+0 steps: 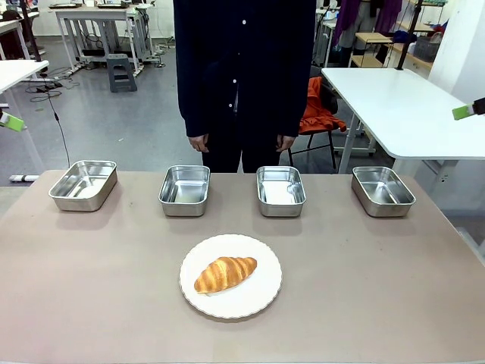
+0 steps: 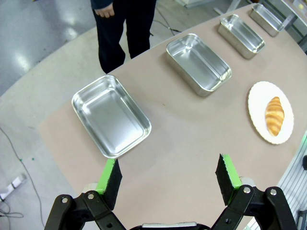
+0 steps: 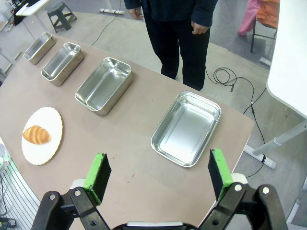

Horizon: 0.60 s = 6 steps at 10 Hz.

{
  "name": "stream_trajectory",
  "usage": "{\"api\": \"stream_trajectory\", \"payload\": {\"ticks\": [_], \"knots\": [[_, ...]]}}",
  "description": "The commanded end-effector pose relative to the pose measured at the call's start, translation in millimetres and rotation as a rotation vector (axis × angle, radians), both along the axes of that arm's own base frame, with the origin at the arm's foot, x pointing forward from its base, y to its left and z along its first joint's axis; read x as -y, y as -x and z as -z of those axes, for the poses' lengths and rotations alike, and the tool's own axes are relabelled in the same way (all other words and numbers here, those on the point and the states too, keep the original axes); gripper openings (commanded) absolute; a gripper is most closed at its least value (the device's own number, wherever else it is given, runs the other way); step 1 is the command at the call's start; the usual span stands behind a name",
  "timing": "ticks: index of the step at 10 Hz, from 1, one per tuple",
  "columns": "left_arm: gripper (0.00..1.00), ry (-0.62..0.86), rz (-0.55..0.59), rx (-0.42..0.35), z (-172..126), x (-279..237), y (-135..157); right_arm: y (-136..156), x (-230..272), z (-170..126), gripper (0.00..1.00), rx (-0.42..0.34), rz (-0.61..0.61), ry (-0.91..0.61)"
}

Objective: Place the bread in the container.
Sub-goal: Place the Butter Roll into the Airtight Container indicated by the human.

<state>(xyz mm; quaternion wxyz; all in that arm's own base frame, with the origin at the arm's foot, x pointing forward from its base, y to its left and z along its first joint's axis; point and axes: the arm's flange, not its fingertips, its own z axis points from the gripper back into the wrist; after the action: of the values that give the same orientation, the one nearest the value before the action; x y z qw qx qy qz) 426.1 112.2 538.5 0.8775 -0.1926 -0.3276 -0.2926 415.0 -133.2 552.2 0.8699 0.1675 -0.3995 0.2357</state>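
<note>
Lit brightly and evenly from overhead. Soft, faint shadows close under the plate (image 1: 261,294) and under the pans (image 1: 184,208) behind the plate. White glare in the pan bottoms, pale sheen on the floor (image 1: 114,121) far beyond the plate. Sharp across the front view. Bent by wide-angle lenses in both wrist views, with the worktop (image 2: 192,139) edge curving around the plate.

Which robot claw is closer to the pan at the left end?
Left. The left gripper hovers by the left-end pan; the right gripper hangs far off, by the right-end pan.
</note>
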Motion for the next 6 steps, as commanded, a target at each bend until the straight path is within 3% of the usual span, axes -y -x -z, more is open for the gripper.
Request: {"api": "stream_trajectory", "payload": {"ticks": [1,6], "knots": [[1.0,0.005,-0.005,0.007,-1.5,0.5,0.0,-1.1,-0.4,0.3,1.0,0.009,-0.005,-0.019],[1.0,0.005,-0.005,0.007,-1.5,0.5,0.0,-1.1,-0.4,0.3,1.0,0.009,-0.005,-0.019]]}}
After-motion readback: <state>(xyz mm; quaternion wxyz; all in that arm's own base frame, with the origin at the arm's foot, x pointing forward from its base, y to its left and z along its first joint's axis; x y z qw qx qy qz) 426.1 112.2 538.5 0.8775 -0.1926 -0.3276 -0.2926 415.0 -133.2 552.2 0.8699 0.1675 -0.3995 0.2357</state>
